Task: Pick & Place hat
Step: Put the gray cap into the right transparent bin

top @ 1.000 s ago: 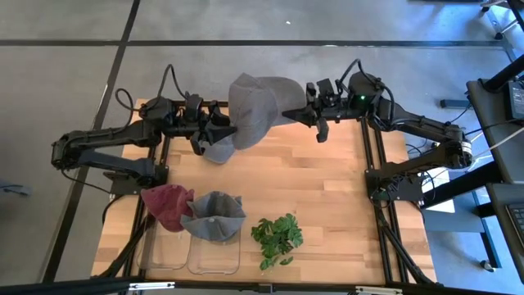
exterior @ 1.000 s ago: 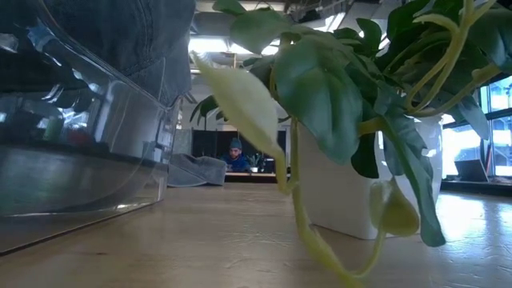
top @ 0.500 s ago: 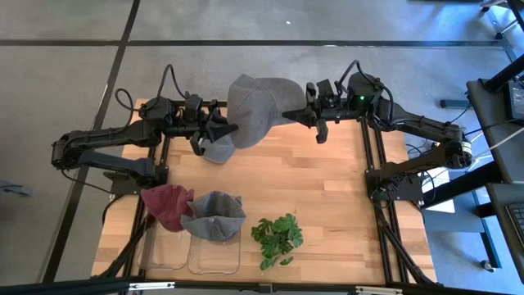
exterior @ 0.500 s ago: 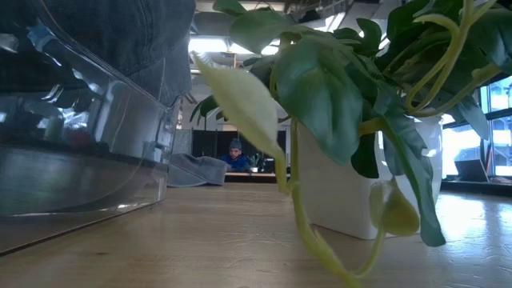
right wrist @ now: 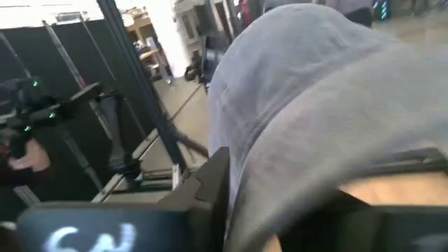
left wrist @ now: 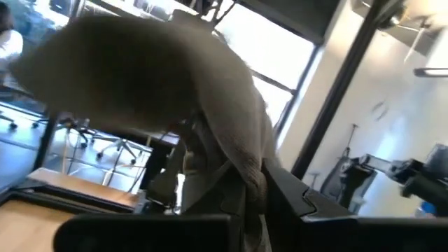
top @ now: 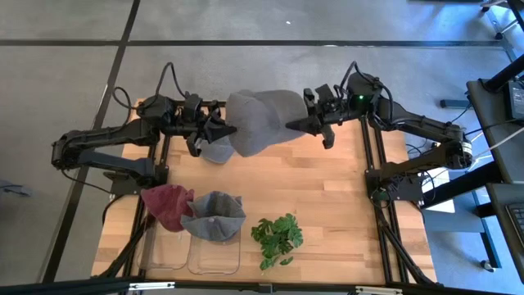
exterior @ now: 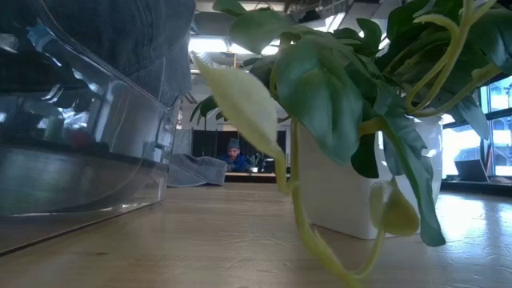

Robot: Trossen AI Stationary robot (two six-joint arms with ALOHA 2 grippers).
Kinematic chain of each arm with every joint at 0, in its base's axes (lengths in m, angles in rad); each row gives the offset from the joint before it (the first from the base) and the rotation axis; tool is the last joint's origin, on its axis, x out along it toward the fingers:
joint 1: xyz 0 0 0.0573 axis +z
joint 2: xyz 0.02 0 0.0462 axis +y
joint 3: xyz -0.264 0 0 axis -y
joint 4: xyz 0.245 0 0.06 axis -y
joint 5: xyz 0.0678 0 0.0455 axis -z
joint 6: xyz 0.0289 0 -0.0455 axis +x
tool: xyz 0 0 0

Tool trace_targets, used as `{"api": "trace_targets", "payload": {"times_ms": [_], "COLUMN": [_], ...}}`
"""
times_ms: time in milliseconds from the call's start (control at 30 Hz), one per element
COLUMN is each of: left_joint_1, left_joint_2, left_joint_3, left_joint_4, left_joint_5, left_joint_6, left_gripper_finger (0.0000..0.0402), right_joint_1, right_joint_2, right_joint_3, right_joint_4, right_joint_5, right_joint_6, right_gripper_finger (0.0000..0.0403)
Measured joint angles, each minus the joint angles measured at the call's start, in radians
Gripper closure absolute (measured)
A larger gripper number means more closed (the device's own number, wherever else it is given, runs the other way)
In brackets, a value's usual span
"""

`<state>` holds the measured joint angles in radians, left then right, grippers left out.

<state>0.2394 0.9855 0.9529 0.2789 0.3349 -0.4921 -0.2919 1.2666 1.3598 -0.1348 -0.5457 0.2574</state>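
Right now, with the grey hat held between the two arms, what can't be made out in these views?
- High view: whether the right gripper grips the grey hat.
- Left wrist view: the left gripper's grip point, buried in hat fabric.
- Low view: both grippers, blocked by the plant and clear bin.
- Low view: the far person, too small.

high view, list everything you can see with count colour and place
grey hats: 2, light grey, one held up between the two grippers at the table's far edge, one on the table below, by the left gripper
red hat: 1, dark red, near left, over a clear bin
denim hat: 1, blue-grey, on a clear bin beside the red one
clear bins: 2, transparent, near left edge
plant: 1, green, near edge, middle
table: 1, light wood
left gripper: 1, dark, shut on the hat's left side
right gripper: 1, dark, at the hat's right side
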Motion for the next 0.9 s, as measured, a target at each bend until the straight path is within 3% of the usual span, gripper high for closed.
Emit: {"api": "trace_targets", "payload": {"times_ms": [100, 200, 400, 500, 700, 900], "left_joint_1": [0.000, 0.001, 0.000, 0.000, -0.050, -0.159], "left_joint_2": [0.000, 0.002, 0.051, 0.097, 0.220, 0.329], "left_joint_3": [0.063, 0.153, 0.344, 0.437, 0.609, 0.779], "left_joint_4": [-0.128, -0.317, -0.650, -0.779, -0.948, -1.133], "left_joint_5": [0.005, 0.006, 0.039, 0.108, 0.338, 0.404], "left_joint_6": [0.010, 0.047, 0.054, 0.015, -0.037, -0.014], "left_gripper_finger": [0.0379, 0.0379, 0.0379, 0.0379, 0.0379, 0.0379], "right_joint_1": [-0.012, -0.025, -0.058, -0.066, -0.086, -0.086], "right_joint_2": [-0.004, -0.004, -0.006, -0.006, -0.006, -0.006], "right_joint_3": [0.000, 0.000, 0.000, 0.000, 0.000, 0.000], "right_joint_4": [-0.110, -0.260, -0.508, -0.565, -0.581, -0.584], "right_joint_5": [0.016, 0.132, 0.574, 0.728, 0.780, 0.780], "right_joint_6": [-0.084, -0.196, -0.285, -0.278, -0.262, -0.260], "right_gripper_finger": [0.0283, 0.0261, 0.0247, 0.0246, 0.0246, 0.0246]}}
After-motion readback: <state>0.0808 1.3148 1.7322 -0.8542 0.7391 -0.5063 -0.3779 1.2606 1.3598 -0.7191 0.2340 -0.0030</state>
